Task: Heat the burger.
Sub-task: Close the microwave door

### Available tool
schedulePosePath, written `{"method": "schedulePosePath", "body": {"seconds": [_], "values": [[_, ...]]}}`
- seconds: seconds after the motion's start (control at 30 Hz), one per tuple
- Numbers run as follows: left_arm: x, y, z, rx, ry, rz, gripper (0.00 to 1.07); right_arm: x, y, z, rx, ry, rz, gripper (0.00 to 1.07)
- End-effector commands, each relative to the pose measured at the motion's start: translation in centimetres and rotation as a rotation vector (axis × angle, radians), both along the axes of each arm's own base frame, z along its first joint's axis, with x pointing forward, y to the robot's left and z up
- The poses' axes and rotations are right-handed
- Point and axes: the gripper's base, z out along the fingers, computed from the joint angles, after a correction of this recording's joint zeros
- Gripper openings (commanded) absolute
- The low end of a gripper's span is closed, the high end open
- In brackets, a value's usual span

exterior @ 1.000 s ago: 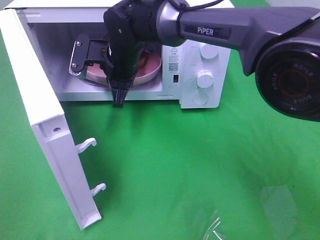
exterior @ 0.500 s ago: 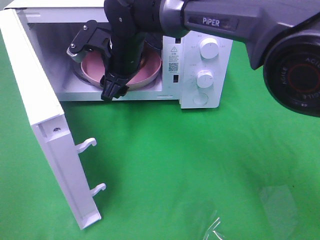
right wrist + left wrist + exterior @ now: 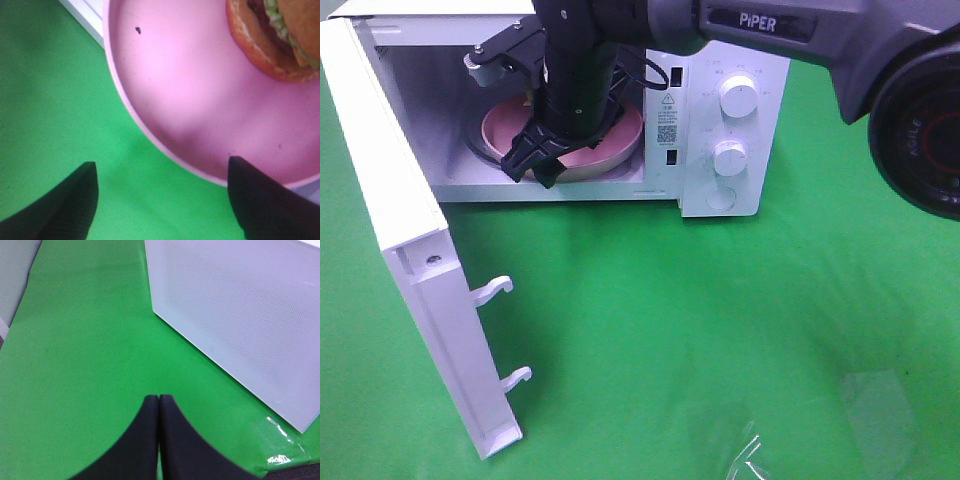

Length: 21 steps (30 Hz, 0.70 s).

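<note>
right arm at the open microwave (image 3: 698,195), exterior and wrist views. within the last second the right pincer (image 3: 162,162) was changed from nearly closed at the front rim of the pink plate (image 3: 175,90) to partly open; nothing was pinched by it, and its fingers were seen just beside that rim, one on each side. the plate was left resting inside the cavity. the burger (image 3: 280,35) was seen lying on the plate away from the pincer, cut off by the wrist view's border and hidden behind the arm in the exterior view. delivery was therefore judged complete; withdrawal of the arm, closing of the door (image 3: 410,250) and setting of the dials (image 3: 728,158) were judged to remain.

the plate's front rim was seen close to the cavity sill (image 3: 620,192), so little margin was left there for the door. the wrist was framed by the cavity's roof and side walls, and a straight pull outward was judged the safest exit. the green counter (image 3: 720,320) ahead was open, apart from a clear film (image 3: 760,455) at its near edge. the left pincer (image 3: 159,405) was pressed together, empty, above the counter beside the door.
</note>
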Motion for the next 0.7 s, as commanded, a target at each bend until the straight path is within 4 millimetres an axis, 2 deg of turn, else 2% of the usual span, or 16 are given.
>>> {"method": "schedulePosePath", "body": {"seconds": [0.03, 0.23, 0.7], "values": [[-0.2, 0.0, 0.0, -0.007, -0.032, 0.003, 0.0, -0.5, -0.2, 1.2, 0.034, 0.037, -0.048, 0.72], [-0.2, 0.0, 0.0, -0.007, -0.032, 0.003, 0.0, -1.7, -0.3, 3.4, 0.106, 0.112, -0.088, 0.72], [-0.2, 0.0, 0.0, -0.007, -0.032, 0.003, 0.0, -3.6, -2.0, 3.7, -0.041, 0.3, -0.196, 0.72]]}}
